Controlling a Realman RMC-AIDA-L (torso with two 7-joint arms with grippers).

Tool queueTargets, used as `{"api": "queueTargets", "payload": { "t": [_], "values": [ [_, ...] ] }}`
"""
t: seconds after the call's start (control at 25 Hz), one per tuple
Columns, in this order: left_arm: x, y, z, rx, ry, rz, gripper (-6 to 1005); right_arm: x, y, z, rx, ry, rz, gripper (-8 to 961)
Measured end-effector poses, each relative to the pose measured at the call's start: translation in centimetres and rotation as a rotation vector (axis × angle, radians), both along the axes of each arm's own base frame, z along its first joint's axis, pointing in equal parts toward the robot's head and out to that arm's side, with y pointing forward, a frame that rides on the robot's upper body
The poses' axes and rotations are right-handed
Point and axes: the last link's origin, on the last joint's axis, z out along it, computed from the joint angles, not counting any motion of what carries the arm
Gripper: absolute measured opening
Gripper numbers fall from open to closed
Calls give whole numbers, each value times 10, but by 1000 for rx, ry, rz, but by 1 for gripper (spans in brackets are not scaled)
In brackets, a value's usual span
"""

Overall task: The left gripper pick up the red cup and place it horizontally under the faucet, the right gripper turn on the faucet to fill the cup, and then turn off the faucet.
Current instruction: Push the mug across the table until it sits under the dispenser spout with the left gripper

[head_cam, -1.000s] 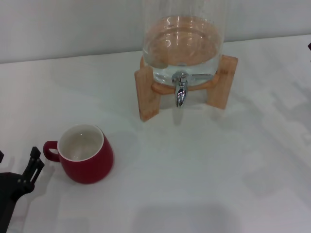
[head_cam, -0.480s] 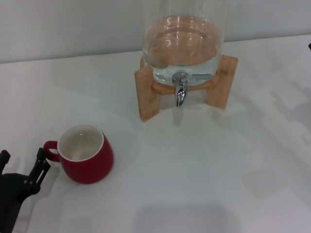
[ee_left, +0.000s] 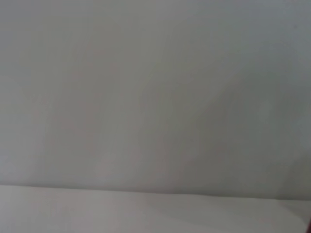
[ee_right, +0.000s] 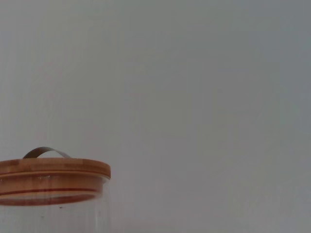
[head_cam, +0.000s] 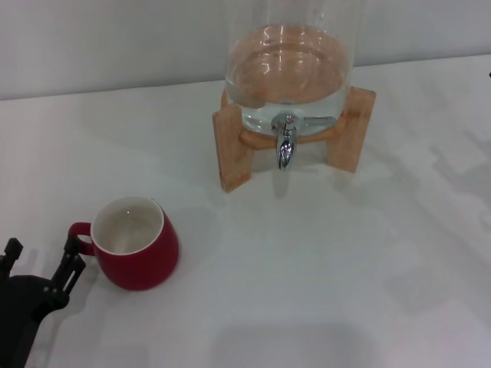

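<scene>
The red cup (head_cam: 136, 253) stands upright on the white table at the front left, its off-white inside showing and its loop handle (head_cam: 79, 238) turned left. My left gripper (head_cam: 42, 254) is open at the bottom left, low by the table. Its right finger (head_cam: 71, 261) is right beside the handle and its other finger (head_cam: 11, 251) is further left. The chrome faucet (head_cam: 285, 142) hangs from the front of the glass water jar, spout down, with nothing under it. The right gripper is out of view. The left wrist view shows only blank wall and table.
The glass water jar (head_cam: 288, 69) sits on a wooden stand (head_cam: 234, 149) at the back centre, its legs either side of the faucet. Its wooden lid (ee_right: 51, 172) shows in the right wrist view. A grey wall runs behind the table.
My left gripper has shifted slightly right and toward the cup's handle. More of its second finger has come into view. The cup and faucet have not moved.
</scene>
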Motion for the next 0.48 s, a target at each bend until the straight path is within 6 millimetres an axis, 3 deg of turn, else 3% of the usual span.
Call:
{"api": "queueTargets", "payload": {
  "t": [0.48],
  "values": [
    [0, -1, -1, -6, 0, 1, 889, -1, -1, 0, 3, 0, 8, 769]
  ]
}}
